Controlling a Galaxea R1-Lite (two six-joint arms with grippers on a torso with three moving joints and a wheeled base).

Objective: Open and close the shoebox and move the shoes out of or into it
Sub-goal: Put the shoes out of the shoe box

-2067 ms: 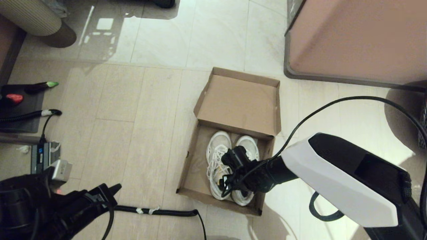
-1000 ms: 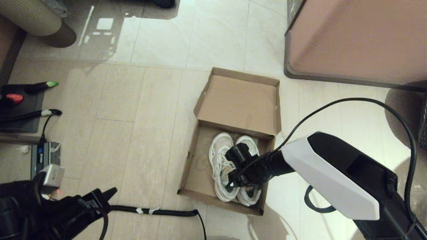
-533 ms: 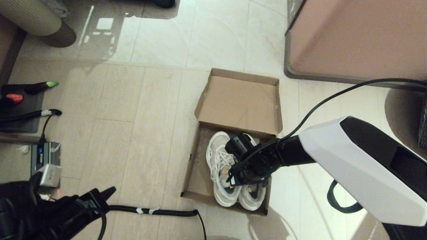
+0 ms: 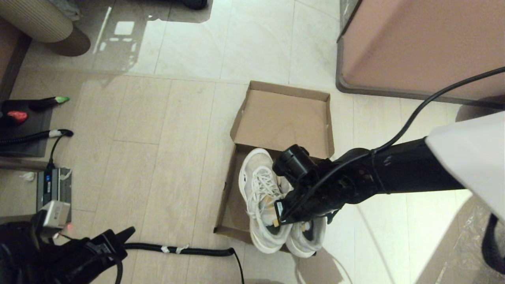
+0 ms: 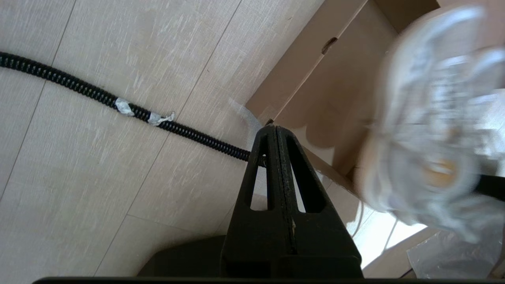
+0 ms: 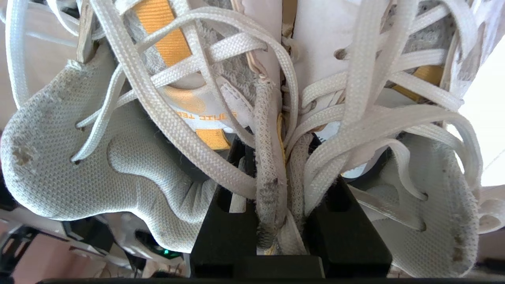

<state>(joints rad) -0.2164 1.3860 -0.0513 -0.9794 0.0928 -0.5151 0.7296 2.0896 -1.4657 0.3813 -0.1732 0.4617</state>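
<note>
Removal step: right gripper [image 6: 282, 197], clamped on the inner collars of both sneakers [image 4: 272, 205], lifts them over the shoebox [image 4: 284, 118]; next, clear its near wall.

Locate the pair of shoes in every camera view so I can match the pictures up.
Head view: the shoes hang side by side over the shoebox, pinched at their inner edges by the right gripper.
Left wrist view: blurred shoes beside the shut left gripper.
Right wrist view: shoes fill the picture.
Shared landmark: the shoebox.
</note>
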